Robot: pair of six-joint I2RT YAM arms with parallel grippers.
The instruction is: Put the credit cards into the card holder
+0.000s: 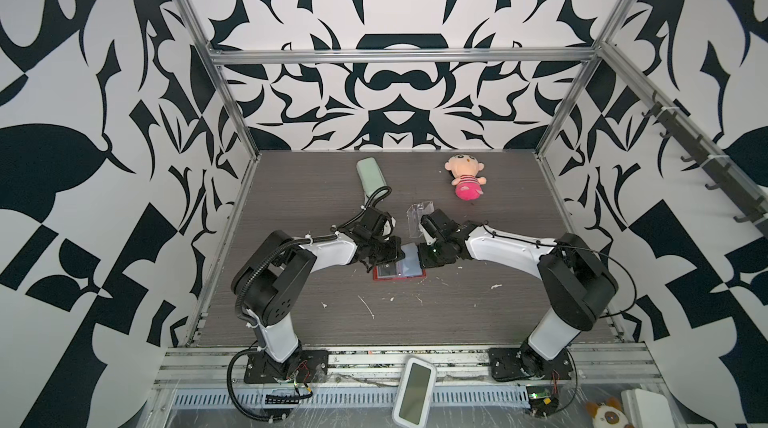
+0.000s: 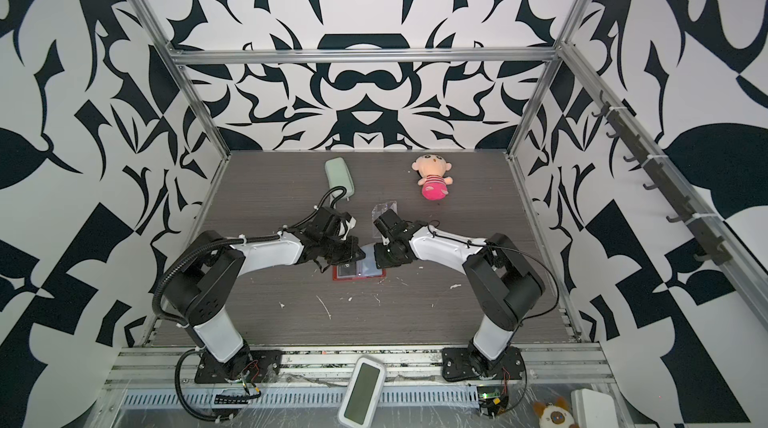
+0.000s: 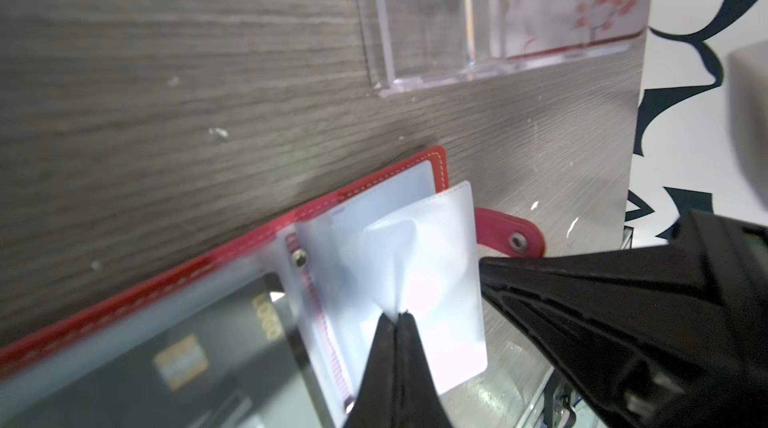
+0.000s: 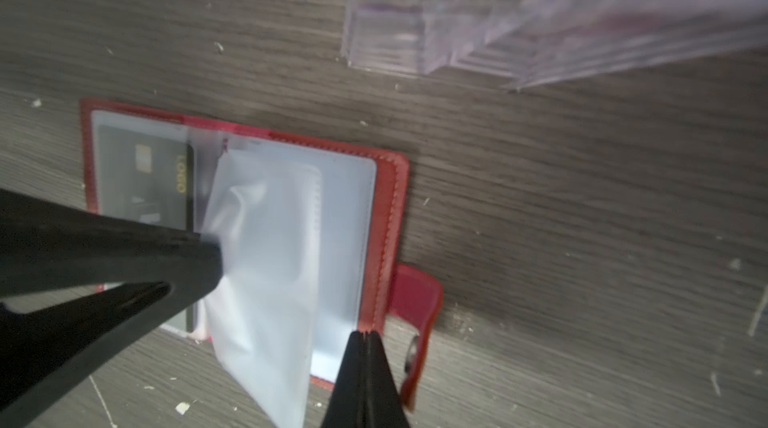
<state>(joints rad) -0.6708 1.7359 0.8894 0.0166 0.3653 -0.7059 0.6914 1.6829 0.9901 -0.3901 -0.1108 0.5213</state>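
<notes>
1. Both arms bent low over the grey wood-grain table [image 1: 291, 205], with wrists meeting above the open red leather-look rectangular card holder [image 4: 390, 205] at its middle.
2. Gold "LOGO" readable on the black plastic credit card [image 4: 141, 180], lying inside a sleeve on the holder's half away from the snap tab [image 4: 419, 297].
3. Tips of the left gripper [image 3: 401, 316] pressed together, pinching a clear plastic sleeve [image 4: 266, 247] and holding it raised off the page.
4. Tips of the right gripper [image 4: 365, 336] together with nothing between, at the holder's red stitched edge beside the snap tab.
</notes>
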